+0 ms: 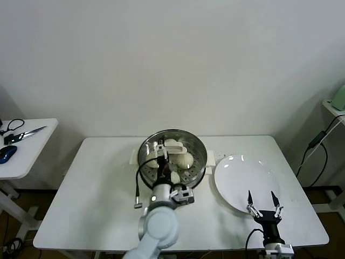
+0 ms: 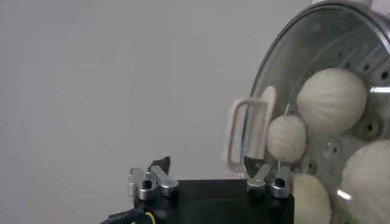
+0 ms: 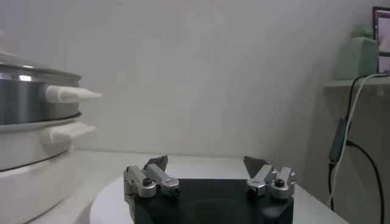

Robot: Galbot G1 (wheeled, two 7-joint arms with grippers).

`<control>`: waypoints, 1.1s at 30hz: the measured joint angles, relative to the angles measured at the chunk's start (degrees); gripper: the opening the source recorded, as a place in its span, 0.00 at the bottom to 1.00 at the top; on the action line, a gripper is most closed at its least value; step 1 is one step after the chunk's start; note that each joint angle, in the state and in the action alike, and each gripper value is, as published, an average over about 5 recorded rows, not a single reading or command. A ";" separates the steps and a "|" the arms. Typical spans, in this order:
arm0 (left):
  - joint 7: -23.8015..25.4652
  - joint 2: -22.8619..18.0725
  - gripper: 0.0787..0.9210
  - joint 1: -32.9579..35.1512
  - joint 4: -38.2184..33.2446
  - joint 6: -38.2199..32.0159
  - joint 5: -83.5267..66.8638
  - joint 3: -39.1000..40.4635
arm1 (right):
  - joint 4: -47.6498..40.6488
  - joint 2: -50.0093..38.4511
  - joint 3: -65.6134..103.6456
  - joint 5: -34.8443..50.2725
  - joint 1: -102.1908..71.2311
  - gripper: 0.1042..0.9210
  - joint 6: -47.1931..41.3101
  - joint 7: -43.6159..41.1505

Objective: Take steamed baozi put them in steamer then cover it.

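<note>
The steamer (image 1: 200, 156) stands at the middle back of the white table, with several cream-white baozi (image 1: 185, 159) inside. A clear glass lid with a white handle (image 1: 173, 147) lies on it. My left gripper (image 1: 161, 154) is above the pot's near left part, open and empty, next to the handle. In the left wrist view the gripper (image 2: 208, 163) is open, the handle (image 2: 244, 134) is just beyond one fingertip, and the baozi (image 2: 332, 100) show through the lid (image 2: 286, 61). My right gripper (image 1: 262, 198) is open and empty over the plate's near edge.
An empty flat white plate (image 1: 237, 178) lies right of the steamer and shows in the right wrist view (image 3: 109, 204). A side table (image 1: 21, 156) at the left holds scissors and a mouse. A cable (image 1: 315, 148) hangs at the right by a shelf.
</note>
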 measured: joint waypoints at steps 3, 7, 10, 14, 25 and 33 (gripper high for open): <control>-1.00 2.32 0.86 1.26 -3.06 -0.49 -3.24 -0.73 | 0.48 -0.69 -1.09 0.51 0.10 0.88 -0.26 1.26; -3.82 5.10 0.88 3.34 -6.84 -1.86 -10.00 -2.38 | 1.10 -1.66 -2.81 1.10 0.18 0.88 -0.62 3.22; -6.98 6.70 0.88 5.15 -9.23 -3.73 -16.67 -4.17 | 1.20 -2.09 -3.88 1.31 0.41 0.88 -0.38 4.45; -11.99 8.33 0.88 7.68 -11.75 -7.22 -26.74 -7.54 | 1.33 -2.64 -4.93 1.42 0.37 0.88 0.42 5.58; -20.41 11.13 0.88 15.26 -13.40 -20.67 -64.28 -25.28 | 1.56 -4.10 -5.90 1.71 -0.35 0.88 2.24 6.65; -18.87 14.53 0.88 21.88 -7.74 -29.55 -88.48 -34.48 | 0.90 -4.61 -5.99 2.48 -0.40 0.88 2.74 6.60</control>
